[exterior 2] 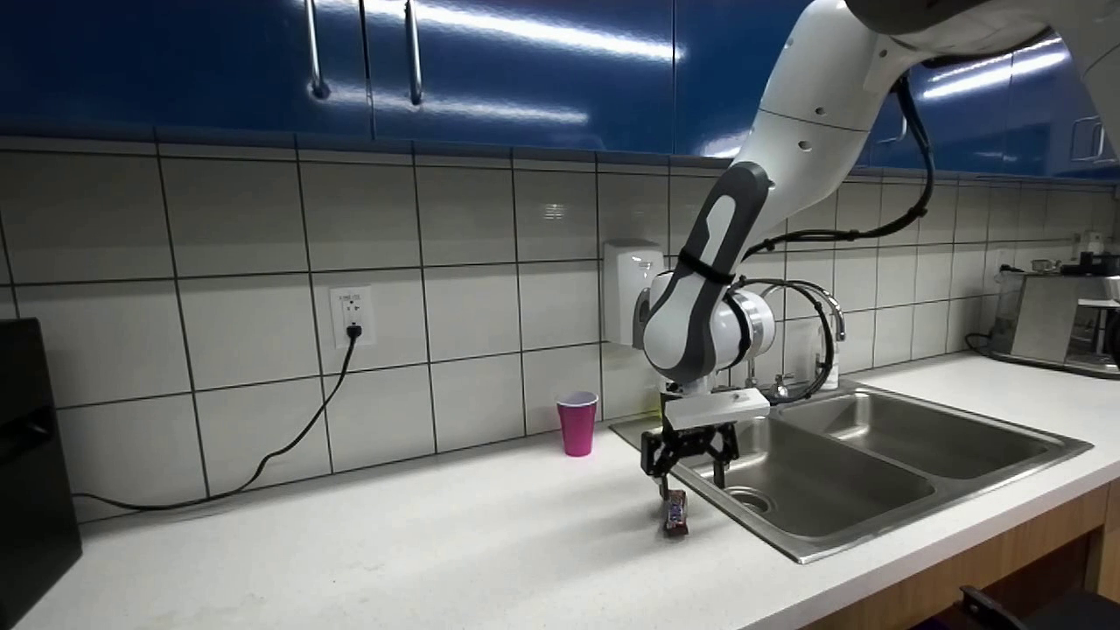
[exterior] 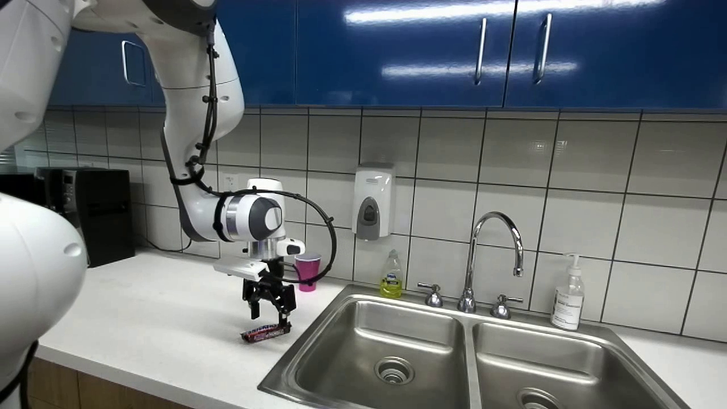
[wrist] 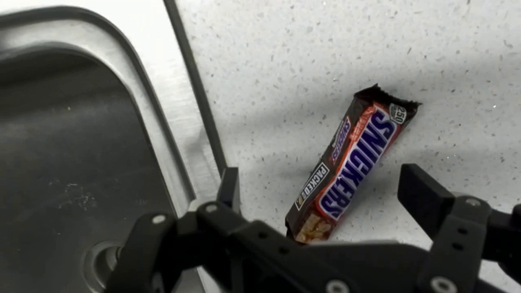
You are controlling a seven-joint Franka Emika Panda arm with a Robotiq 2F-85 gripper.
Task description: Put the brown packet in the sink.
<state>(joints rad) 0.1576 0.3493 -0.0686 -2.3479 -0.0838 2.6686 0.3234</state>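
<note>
Gripper nearest in the wrist view, fingers spread wide, nothing held. Step in hand, my read: lining up the grasp; no lift or drop done yet. Next move probably calls for a small turn to square up with the slant of the brown packet, then down, close, lift, and a short carry into the sink, whose rim is just beside one finger. Packet lies flat on the worktop, printed side up, in the wrist view between the two fingers with a gap each side. One end points back at the gripper's body, the other sticks out past the fingertips. In both exterior views fingertips hang low, close over it; touching or just above, can't tell.
</note>
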